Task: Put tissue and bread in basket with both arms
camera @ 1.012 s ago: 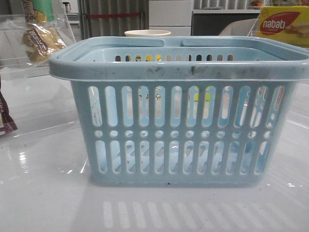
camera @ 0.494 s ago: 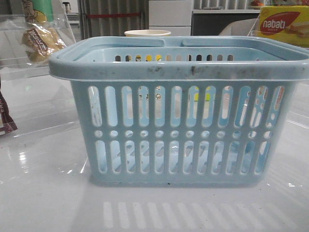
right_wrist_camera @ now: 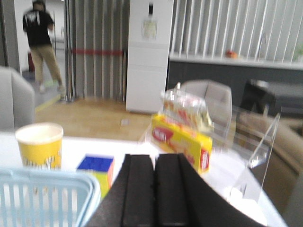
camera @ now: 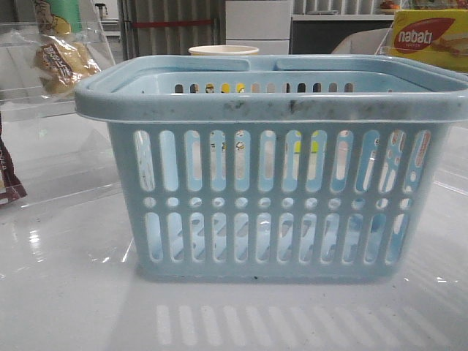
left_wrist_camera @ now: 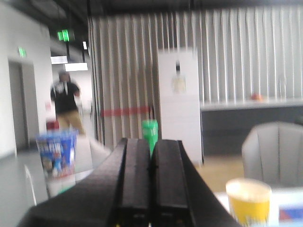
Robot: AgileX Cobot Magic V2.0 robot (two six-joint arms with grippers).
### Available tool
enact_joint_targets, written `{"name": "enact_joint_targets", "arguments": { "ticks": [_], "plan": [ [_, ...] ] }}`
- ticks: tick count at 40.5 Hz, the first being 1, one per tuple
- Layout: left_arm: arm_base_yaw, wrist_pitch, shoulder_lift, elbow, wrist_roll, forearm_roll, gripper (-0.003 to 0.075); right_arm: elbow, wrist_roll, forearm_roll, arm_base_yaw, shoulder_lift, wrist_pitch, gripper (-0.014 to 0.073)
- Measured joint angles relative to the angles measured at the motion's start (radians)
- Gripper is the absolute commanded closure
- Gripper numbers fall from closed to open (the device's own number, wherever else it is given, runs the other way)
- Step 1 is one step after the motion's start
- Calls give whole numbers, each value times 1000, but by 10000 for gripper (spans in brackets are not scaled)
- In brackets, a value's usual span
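— Where's everything?
— The basket [camera: 278, 168] fills the table's middle; the bread [camera: 62, 62] sits far left behind it (tissue unseen).
— Grippers?
— Left gripper [left_wrist_camera: 151, 163] and right gripper [right_wrist_camera: 154, 172] — both clenched, empty.

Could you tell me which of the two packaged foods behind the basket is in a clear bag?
The golden-brown bread in crinkly clear plastic, upper left; the yellow nabati box is opaque cardboard.
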Motion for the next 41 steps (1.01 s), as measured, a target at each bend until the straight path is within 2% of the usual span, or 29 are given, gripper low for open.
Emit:
{"name": "enact_joint_targets", "arguments": {
  "ticks": [10, 27, 30, 36, 39, 41],
  "plan": [
    [0, 196, 158, 17, 0, 0, 627, -2, 0, 0, 0, 177, 196, 536],
    [0, 235, 344, 116, 0, -67, 610, -2, 0, 0, 0, 461, 268, 529],
    [0, 235, 372, 119, 0, -67, 521, -2, 0, 0, 0, 496, 270, 456],
    [0, 227, 409, 119, 0, -69, 273, -2, 0, 0, 0, 561, 272, 146],
    [0, 220, 419, 119, 0, -69, 230, -2, 0, 0, 0, 586, 270, 76],
    [0, 216, 425, 119, 0, -69, 231, -2, 0, 0, 0, 596, 263, 74]
  ]
}}
